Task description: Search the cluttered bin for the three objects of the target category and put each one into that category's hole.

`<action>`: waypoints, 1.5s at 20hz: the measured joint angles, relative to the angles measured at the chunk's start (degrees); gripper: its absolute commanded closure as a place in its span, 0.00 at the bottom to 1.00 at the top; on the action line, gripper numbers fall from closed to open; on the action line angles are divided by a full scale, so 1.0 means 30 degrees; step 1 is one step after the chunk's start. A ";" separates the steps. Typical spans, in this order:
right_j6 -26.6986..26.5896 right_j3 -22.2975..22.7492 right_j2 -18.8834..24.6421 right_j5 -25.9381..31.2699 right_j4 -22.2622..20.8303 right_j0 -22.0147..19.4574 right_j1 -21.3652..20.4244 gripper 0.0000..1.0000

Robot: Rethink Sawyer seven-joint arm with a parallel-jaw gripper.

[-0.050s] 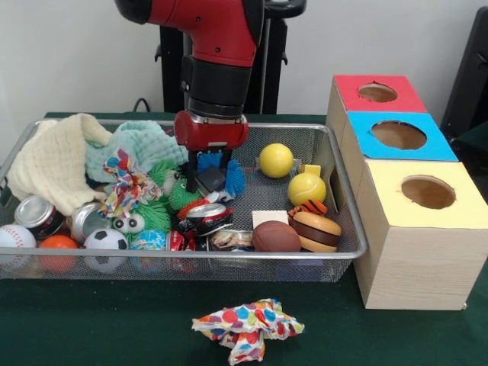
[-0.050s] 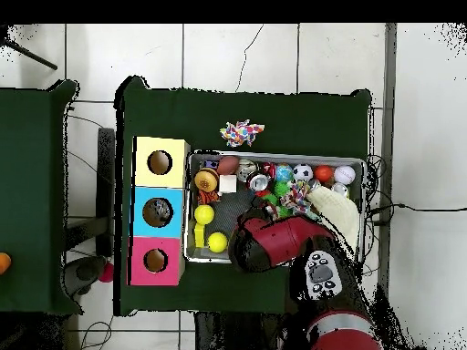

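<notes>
My gripper (image 1: 210, 180) hangs low in the middle of the wire bin (image 1: 347, 242), pressed among a blue spiky toy (image 1: 233, 177) and a green fuzzy toy (image 1: 180, 195), just above a crushed can (image 1: 204, 217). The toys hide whether it holds anything. In the overhead view the red arm (image 2: 274, 244) covers it. Right of it lie a yellow ball (image 1: 276, 160), a tennis ball (image 1: 306, 188), a brown football (image 1: 276, 237) and a burger toy (image 1: 316, 231). The wooden box beside the bin has a red hole (image 1: 377, 92), a blue hole (image 1: 398, 134) and a yellow hole (image 1: 428, 191).
The bin's left half holds a cream cloth (image 1: 53, 160), a mint cloth (image 1: 141, 145), a dotted cloth (image 1: 130, 187), cans (image 1: 38, 216), a baseball (image 1: 14, 238), an orange ball (image 1: 58, 245) and a soccer ball (image 1: 105, 242). Another dotted cloth (image 1: 248, 328) lies on the green table outside the bin.
</notes>
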 measured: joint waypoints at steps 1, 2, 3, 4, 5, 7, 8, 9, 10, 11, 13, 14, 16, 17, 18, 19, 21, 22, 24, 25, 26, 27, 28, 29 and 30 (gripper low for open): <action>0.0000 0.0000 0.0017 0.0018 -0.0053 -0.0010 -0.0013 1.00; 0.0000 0.0000 0.0030 0.0022 -0.0092 -0.0028 -0.0026 1.00; 0.0000 0.0000 0.0044 0.0041 -0.0127 -0.0049 -0.0040 1.00; 0.0000 0.0003 0.0055 0.0081 -0.0159 -0.0075 -0.0060 1.00; 0.0000 0.0003 0.0077 0.0163 -0.0210 -0.0126 -0.0097 1.00; 0.0000 0.0003 0.0141 0.0379 -0.0272 -0.0234 -0.0186 1.00; 0.0000 0.0003 0.0193 0.0536 -0.0300 -0.0310 -0.0249 1.00; -0.0004 0.0003 0.0310 0.0941 -0.0388 -0.0492 -0.0414 1.00; -0.0008 0.0003 0.0427 0.1346 -0.0476 -0.0673 -0.0579 1.00; -0.0016 0.0006 0.0521 0.1668 -0.0546 -0.0819 -0.0689 1.00; -0.0047 0.0003 0.0725 0.2297 -0.0664 -0.1105 -0.0891 1.00; -0.0083 0.0008 0.0832 0.2619 -0.0722 -0.1262 -0.1003 1.00; -0.0126 0.0011 0.1022 0.3146 -0.0813 -0.1512 -0.1170 1.00; -0.0138 0.0017 0.1144 0.3441 -0.0871 -0.1657 -0.1278 1.00; -0.0142 0.0019 0.1254 0.3740 -0.0918 -0.1787 -0.1378 1.00; -0.0142 0.0025 0.1400 0.4212 -0.1012 -0.1991 -0.1535 1.00; -0.0142 0.0030 0.1538 0.4594 -0.1102 -0.2179 -0.1665 1.00; -0.0142 0.0033 0.1615 0.4767 -0.1146 -0.2272 -0.1732 1.00; -0.0142 0.0044 0.1808 0.5090 -0.1286 -0.2482 -0.1887 1.00; -0.0142 0.0050 0.1877 0.5188 -0.1353 -0.2560 -0.1938 1.00; -0.0142 0.0055 0.1943 0.5271 -0.1427 -0.2637 -0.1981 1.00; -0.0142 0.0064 0.2042 0.5373 -0.1545 -0.2745 -0.2044 1.00; -0.0142 0.0066 0.2121 0.5423 -0.1656 -0.2806 -0.2095 1.00; -0.0142 0.0069 0.2200 0.5473 -0.1767 -0.2866 -0.2145 1.00; -0.0142 0.0072 0.2279 0.5523 -0.1878 -0.2927 -0.2196 1.00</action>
